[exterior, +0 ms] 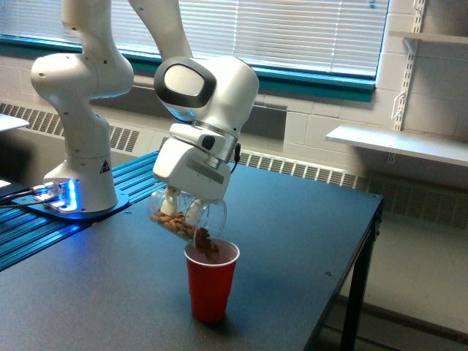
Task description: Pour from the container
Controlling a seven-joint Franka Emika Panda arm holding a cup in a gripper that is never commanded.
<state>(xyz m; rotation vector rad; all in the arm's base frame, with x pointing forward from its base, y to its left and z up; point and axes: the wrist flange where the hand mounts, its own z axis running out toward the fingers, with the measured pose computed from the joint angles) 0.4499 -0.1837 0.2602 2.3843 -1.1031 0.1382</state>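
Currently, in the exterior view, a clear cup (189, 218) is seen clenched in the jaws (174, 206) of the white arm (201, 110); one pale finger (170, 202) is visible pressed against the cup's wall, and the cup is held fast between the jaws. The cup is tipped steeply, its base lying toward the exterior view's left of the jaws and its wide mouth pointing down toward the exterior view's right. Brown nuts (173, 223) are gathered along the lower wall of the cup, just below the jaws, and a few are caught at the mouth, spilling over the lip. Directly below and a little to the exterior view's right of the jaws, a red cup (211, 287) is stood upright on the dark surface (292, 241); the mouth of the clear cup is held just above its rim, and whether the two touch cannot be told. More nuts are seen falling into the red cup past its rim. Well to the exterior view's left of the jaws, the base of the arm (79, 186) is mounted on a blue ribbed rail (29, 234), with a blue light glowing at its foot. Behind the jaws, window blinds (307, 33) are hung above a long radiator (292, 167), and a white shelf (398, 142) is fixed to the wall far to the exterior view's right.
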